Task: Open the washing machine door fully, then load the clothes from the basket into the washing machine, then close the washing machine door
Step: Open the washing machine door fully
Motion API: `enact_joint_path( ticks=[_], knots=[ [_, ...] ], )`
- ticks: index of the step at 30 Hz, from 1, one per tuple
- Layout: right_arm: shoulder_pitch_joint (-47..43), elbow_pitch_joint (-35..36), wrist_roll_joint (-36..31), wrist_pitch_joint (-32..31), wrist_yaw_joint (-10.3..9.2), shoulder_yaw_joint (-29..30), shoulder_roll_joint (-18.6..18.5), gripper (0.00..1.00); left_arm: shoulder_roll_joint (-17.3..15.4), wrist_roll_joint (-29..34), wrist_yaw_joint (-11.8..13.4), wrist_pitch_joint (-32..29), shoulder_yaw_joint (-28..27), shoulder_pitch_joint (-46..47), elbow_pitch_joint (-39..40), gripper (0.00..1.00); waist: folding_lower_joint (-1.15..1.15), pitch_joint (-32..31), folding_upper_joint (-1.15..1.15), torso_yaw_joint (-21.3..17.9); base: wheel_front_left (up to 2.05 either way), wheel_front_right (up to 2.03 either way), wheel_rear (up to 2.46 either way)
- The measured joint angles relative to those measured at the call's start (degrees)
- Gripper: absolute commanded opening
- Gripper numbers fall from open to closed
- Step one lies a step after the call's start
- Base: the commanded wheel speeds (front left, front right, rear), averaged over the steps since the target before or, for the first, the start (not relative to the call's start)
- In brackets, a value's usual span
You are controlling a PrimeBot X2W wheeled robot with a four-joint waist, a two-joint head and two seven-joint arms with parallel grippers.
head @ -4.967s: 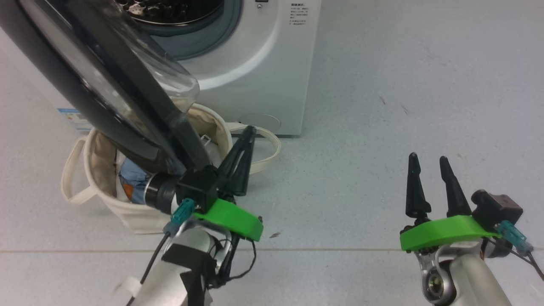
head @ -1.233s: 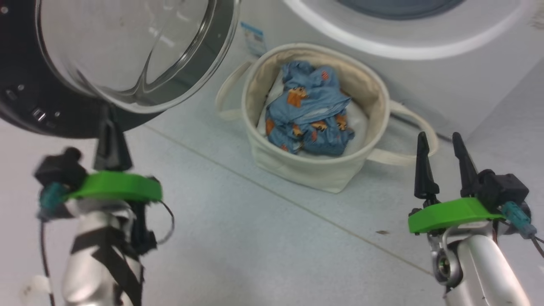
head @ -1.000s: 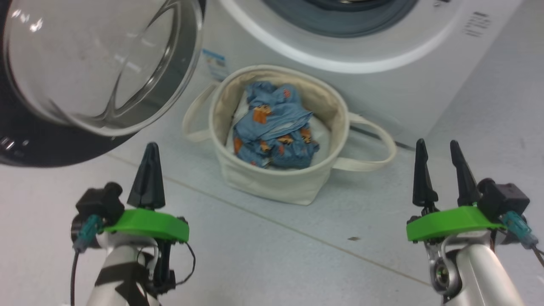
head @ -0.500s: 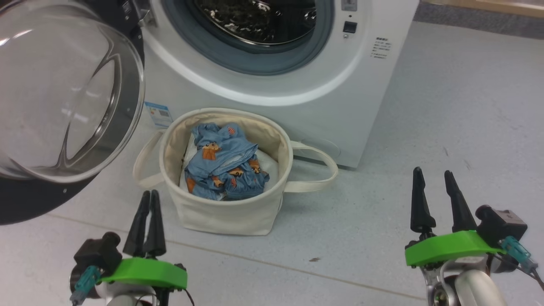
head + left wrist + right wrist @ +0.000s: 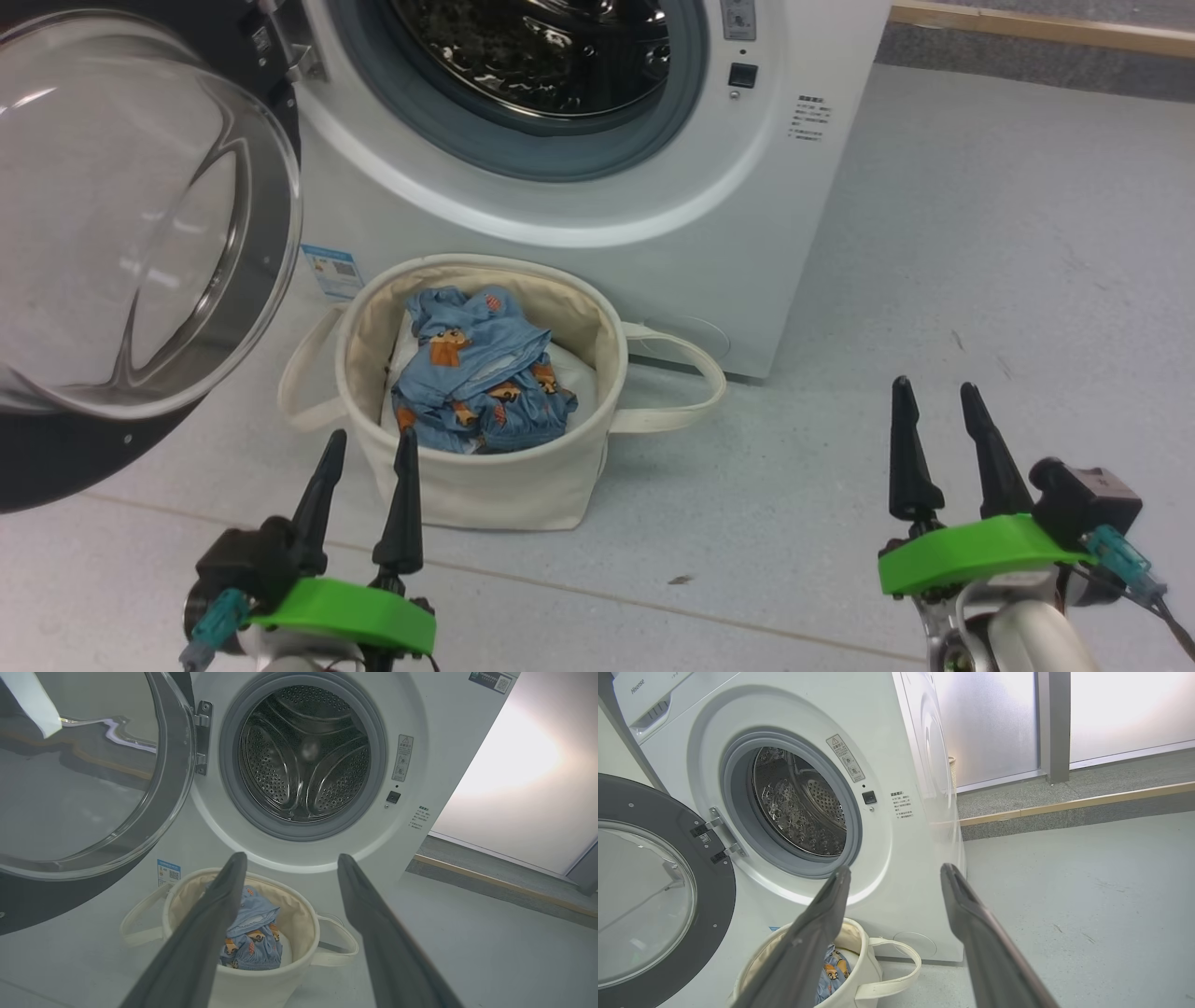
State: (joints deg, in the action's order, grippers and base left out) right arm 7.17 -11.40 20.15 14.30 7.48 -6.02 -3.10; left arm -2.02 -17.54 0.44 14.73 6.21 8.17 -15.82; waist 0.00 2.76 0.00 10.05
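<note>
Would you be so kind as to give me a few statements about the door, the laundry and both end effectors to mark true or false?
1. The washing machine door is swung open, and the drum is exposed. True.
2. The clothes lie inside the drum. False: the clothes lie in the basket.
3. The left end effector is open and holds nothing. True.
4. The right end effector is shut on a basket handle. False: it is open, holds nothing and is apart from the basket.
5. The basket stands on the floor in front of the washing machine. True.
</note>
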Motion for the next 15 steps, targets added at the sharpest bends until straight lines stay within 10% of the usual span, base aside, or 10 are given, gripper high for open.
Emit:
enact_joint_path(
  ticks=[15],
  knots=[
    [-0.6,-0.1,-1.8,0.0,0.0,0.3,0.0,1.0,0.0,0.8,-1.5,0.0,0.7,-0.2,-1.6,1.0,0.0,0.7,0.0,-4.1,0.0,0.0,0.0]
  ],
)
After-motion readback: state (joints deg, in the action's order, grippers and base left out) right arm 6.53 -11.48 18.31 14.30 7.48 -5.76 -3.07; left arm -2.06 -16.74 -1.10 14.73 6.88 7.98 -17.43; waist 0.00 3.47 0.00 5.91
